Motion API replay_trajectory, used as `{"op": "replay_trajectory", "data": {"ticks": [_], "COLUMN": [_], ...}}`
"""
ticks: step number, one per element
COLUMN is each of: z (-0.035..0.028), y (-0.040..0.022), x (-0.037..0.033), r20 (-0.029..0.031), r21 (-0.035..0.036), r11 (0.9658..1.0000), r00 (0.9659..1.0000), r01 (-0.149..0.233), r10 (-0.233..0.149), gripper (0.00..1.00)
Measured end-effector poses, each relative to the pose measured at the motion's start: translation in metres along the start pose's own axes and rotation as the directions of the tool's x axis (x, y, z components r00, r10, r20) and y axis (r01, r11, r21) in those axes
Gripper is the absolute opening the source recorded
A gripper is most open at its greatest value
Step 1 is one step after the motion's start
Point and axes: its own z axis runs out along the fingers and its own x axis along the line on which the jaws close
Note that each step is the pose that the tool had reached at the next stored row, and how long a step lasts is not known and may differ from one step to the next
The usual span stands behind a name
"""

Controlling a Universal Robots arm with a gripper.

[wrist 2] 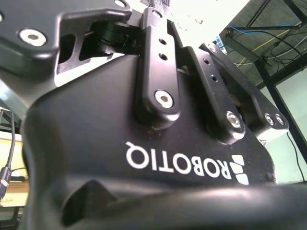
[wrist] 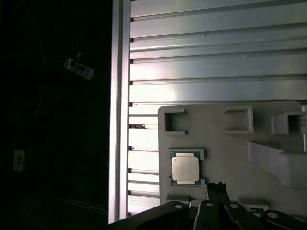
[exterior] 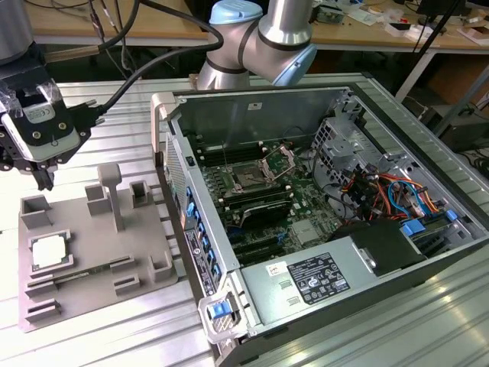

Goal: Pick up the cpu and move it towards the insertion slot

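The cpu (exterior: 47,252) (wrist: 185,168), a small square chip with a pale metal top, lies flat in a framed seat on the grey plastic tray (exterior: 141,248) (wrist: 230,143) at the exterior view's left. My gripper (exterior: 44,180) (wrist: 218,186) hangs above the tray's far left corner, well above the cpu and touching nothing. Its fingertips meet, so it is shut and holds nothing. The insertion slot (exterior: 248,178), a dark square socket with its metal bracket (exterior: 279,161) raised, sits on the motherboard inside the open computer case (exterior: 306,99).
Raised blocks and a tall post (exterior: 113,195) stand on the tray between the cpu and the case. The case's near wall (exterior: 191,222) rises beside the tray. Coloured cables (exterior: 382,191) and a power supply (exterior: 321,279) fill the case's right side. Ribbed aluminium table (wrist: 216,57) runs underneath.
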Motion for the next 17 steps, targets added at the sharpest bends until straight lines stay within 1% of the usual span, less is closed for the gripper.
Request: {"op": "replay_trajectory", "data": {"ticks": [12,17], "z": [0.003,0.0058], "y": [-0.0002,-0.0009], "x": [0.0005,0.0021], "r20": [0.0002,0.0004], "r21": [-0.0001,-0.0002], "r11": [1.0,1.0], "r00": [1.0,1.0], "r01": [0.0,0.0], "r10": [0.0,0.0], "gripper": [0.11,0.11]}}
